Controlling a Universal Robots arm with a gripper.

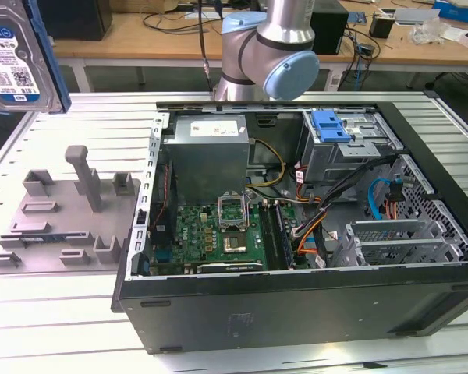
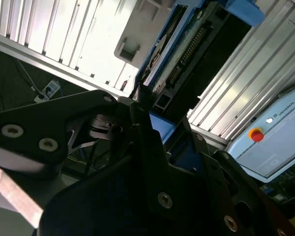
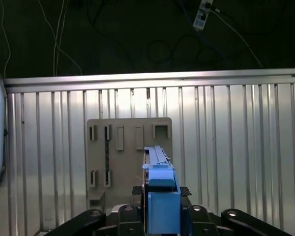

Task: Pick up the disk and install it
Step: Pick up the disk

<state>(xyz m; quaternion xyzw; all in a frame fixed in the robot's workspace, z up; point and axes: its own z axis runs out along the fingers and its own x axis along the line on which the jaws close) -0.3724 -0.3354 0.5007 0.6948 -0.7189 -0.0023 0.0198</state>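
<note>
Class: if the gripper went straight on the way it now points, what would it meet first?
Likely the grey fixture plate on the table: in the first wrist view the gripper, shut on the disk, points at it. Depth is unclear.

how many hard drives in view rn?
1. The disk is aloft at the exterior view's upper left, over the grey fixture, clamped edge-on in the tool in the first wrist view. The drive cage inside the case may hide more.
</note>
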